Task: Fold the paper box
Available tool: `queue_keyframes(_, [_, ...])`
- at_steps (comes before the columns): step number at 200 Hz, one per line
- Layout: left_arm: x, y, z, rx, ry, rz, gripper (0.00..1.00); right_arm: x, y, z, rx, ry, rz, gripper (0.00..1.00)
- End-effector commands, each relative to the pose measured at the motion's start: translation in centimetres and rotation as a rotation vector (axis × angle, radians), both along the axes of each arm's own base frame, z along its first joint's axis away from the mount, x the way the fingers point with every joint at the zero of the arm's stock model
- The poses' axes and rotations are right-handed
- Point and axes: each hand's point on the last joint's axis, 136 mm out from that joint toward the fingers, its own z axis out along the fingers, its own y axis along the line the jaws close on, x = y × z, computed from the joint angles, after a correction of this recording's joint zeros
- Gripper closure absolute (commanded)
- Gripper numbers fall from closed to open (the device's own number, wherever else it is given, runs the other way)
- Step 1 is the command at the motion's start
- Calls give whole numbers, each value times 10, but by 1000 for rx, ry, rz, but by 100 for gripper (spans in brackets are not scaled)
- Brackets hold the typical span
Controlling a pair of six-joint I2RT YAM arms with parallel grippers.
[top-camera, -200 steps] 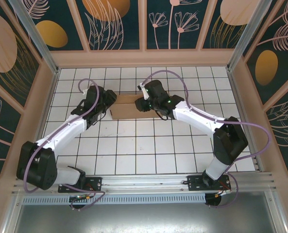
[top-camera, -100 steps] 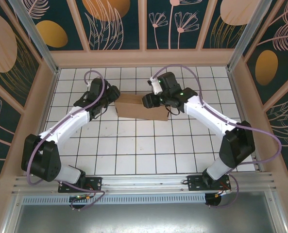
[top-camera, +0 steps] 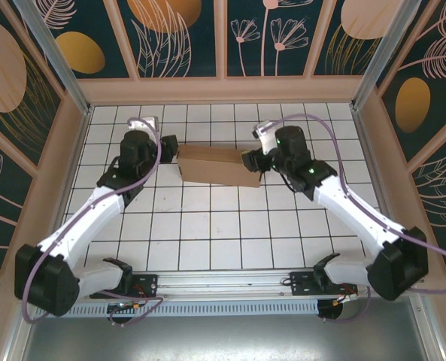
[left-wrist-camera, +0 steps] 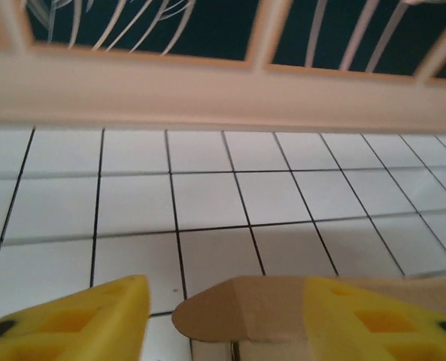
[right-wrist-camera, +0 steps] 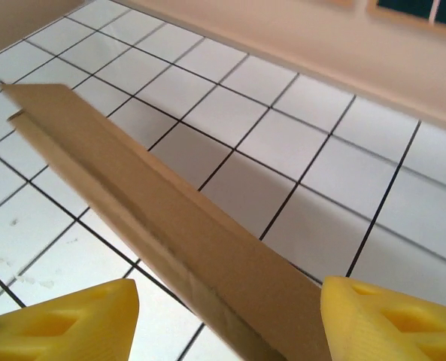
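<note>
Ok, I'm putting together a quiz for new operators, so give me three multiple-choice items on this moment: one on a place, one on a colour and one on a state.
1. Where does the paper box lie?
A. between the two tools
B. beside the arm bases
C. against the right wall

2. What colour are the tool fingers?
A. black
B. yellow
C. red

3. How does the right tool stand?
A. shut with nothing in it
B. open, with a panel of the box between its fingers
C. open over bare tiles

Answers:
1. A: the top view shows the left tool at one end of the box and the right tool at the other.
2. B: both wrist views show yellow fingers.
3. B: the right wrist view shows the fingers apart on either side of the panel.
</note>
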Motion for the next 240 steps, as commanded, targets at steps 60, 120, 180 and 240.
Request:
queue_keyframes(60, [-6,-6,28,462,-398,-356,43,-31,22,69,-78,-459,364,36])
queue_keyframes(120, [-6,5,-26,623,-444,-568,42,-25,-34,69,-201,-613,385,38])
queue_keyframes(180, [4,3,-38,691,-416,-652,43,3,-62,35,-334,-600,340,41])
queue_keyframes(240, [13,0,-51,681,-399,-676,46,8,-73,37,-315,-578,295,43])
